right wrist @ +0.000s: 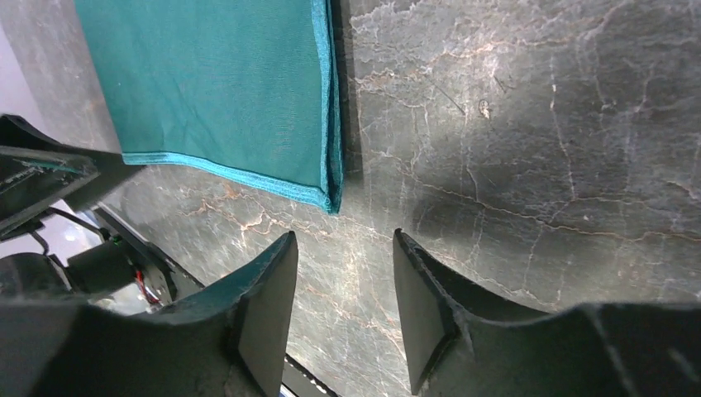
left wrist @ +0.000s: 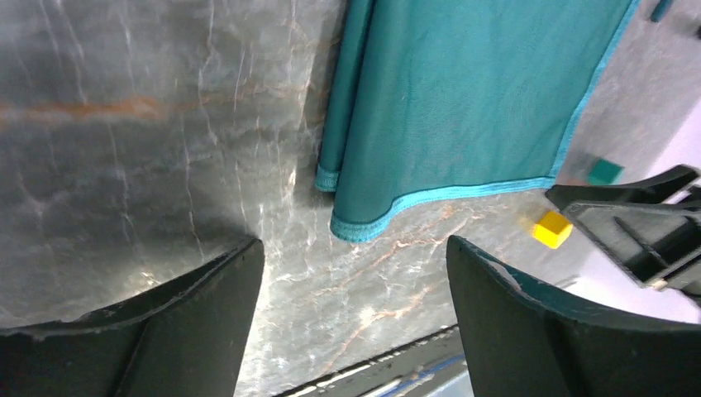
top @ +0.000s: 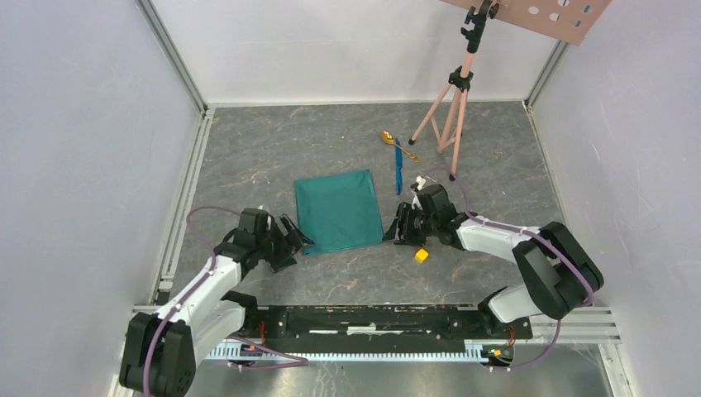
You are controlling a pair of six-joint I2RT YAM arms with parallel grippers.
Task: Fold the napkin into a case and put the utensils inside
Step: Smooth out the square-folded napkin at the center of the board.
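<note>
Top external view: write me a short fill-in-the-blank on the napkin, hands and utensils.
The teal napkin lies between the left hand and right hand; both hands grip ____.
The cube by the right hand is ____.
The stick beside the gold spoon is ____.
Missing words: nothing; yellow; blue.

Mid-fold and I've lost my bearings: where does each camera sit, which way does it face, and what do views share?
Top: above and behind the bases, looking down on the table; left arm, right arm, napkin, cube show.
Left wrist: on the left arm, facing the napkin's near left corner past its own open jaws.
Right wrist: on the right arm, facing the napkin's near right corner past its own open jaws.
Shared: napkin in all three; cube in top and left wrist.
</note>
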